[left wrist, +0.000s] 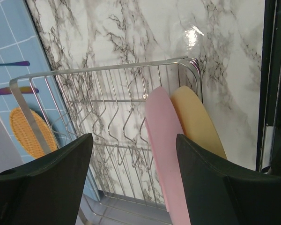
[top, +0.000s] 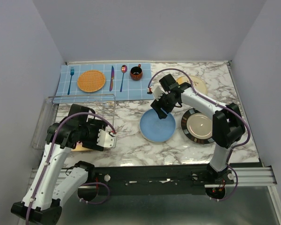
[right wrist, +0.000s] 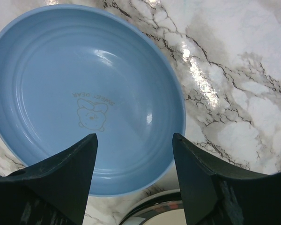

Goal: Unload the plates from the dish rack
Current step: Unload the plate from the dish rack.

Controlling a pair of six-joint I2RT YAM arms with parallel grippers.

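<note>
At the counter's (left wrist: 154,28) left edge, the pink plate (left wrist: 164,140) and yellow-orange plate (left wrist: 196,122) stand in the dish rack (left wrist: 103,69), probably stiff, slick and breakable, best pinched at the upper rim, while left gripper (left wrist: 131,140) and right gripper (right wrist: 133,136) both hang with jaws apart, empty.

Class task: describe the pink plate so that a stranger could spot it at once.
Find the wire dish rack at the table's left side. Two plates stand on edge at its near end; the pink plate is the inner one, beside the yellow-orange plate.

Bright, even overhead light — glare spots on marble table (left wrist: 194,35), blue plate (right wrist: 103,54); soft shadows, focus sharp.
</note>
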